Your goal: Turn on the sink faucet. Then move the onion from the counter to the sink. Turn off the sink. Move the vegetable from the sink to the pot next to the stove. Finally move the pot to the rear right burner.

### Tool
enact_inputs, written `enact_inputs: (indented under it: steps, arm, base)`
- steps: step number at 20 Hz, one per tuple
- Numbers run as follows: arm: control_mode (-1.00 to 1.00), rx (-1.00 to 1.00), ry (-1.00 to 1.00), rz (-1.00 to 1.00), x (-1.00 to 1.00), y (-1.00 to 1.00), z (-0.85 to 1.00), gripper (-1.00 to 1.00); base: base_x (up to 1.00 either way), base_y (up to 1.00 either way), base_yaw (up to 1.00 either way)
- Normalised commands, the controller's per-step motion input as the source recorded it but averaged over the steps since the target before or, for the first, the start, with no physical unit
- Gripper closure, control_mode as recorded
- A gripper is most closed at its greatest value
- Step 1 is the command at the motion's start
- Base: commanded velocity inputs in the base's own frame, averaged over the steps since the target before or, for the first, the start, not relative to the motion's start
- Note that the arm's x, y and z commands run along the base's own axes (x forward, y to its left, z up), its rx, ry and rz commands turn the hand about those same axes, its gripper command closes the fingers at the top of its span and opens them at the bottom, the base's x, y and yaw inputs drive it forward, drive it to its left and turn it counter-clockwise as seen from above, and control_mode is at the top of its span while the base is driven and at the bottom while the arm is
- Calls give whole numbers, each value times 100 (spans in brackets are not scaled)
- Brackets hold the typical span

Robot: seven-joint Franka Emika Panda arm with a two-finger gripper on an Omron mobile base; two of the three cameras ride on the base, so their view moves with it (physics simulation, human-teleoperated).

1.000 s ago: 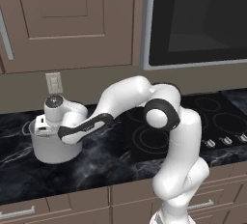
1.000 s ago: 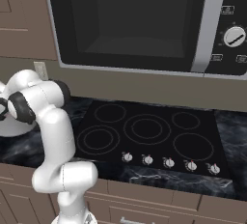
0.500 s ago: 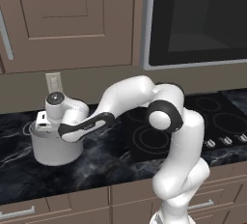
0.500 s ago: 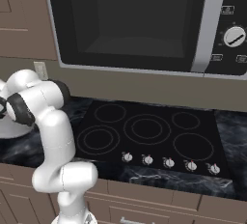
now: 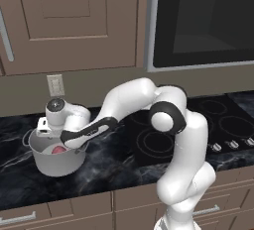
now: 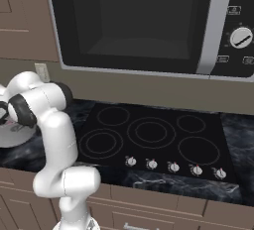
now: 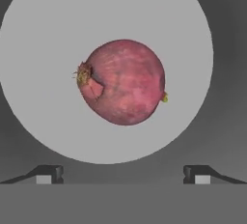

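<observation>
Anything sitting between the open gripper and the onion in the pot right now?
No. In the hand view the gripper is open and apart from the onion; just the pot's bare grey floor shows between them.

The arm (image 5: pixel 183 174) is glossy white, built of thick rounded segments with bulging elbows. Black rings and a round black cap mark its joints, a dark band runs along the forearm, and two small dark fingertips (image 7: pixel 48 174) end it
</observation>
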Motion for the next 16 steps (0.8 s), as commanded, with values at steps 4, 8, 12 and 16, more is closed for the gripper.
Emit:
enact_inputs:
  steps: [4,8,12,16]
  arm:
    - [-100,2,0,-6,-27,0,41,-100]
    - [-100,3,0,-8,-40,0,40,-100]
    - [-100,5,0,-14,-51,-11,36,-100]
    - [-100,10,5,-20,-52,-27,39,-100]
  base:
    - [0,0,0]
    - [0,0,0]
    - [0,0,0]
    - [0,0,0]
